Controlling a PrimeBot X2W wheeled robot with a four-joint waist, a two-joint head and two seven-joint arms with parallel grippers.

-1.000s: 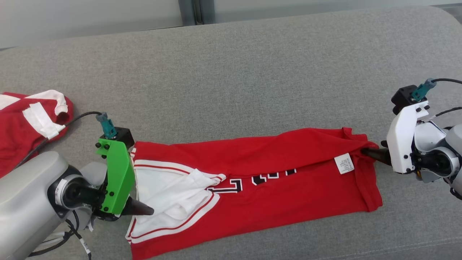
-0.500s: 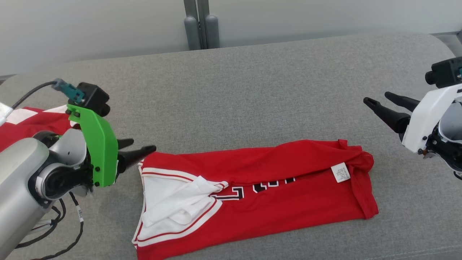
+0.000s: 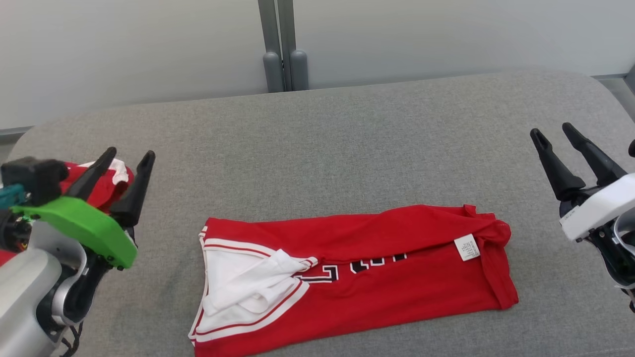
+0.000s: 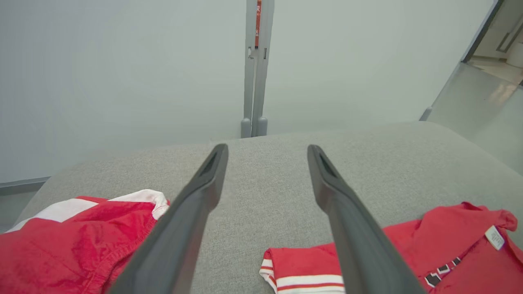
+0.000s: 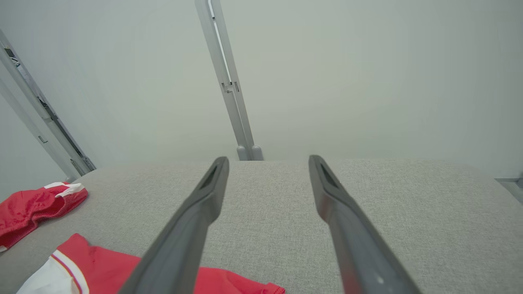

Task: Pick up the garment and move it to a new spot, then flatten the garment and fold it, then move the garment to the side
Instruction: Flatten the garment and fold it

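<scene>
Folded red garment (image 3: 377, 292) lies flat between left fingers (image 3: 133, 191) and right fingers (image 3: 554, 168), both released and clear of it

Red jersey (image 3: 377, 277) folded, lying flat.

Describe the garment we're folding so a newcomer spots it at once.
Start at the wide grey cushion. The jersey lies in its near middle, folded into a long red band with black lettering. Unlike the crumpled red garment at the far left, it shows a white care label.
</scene>
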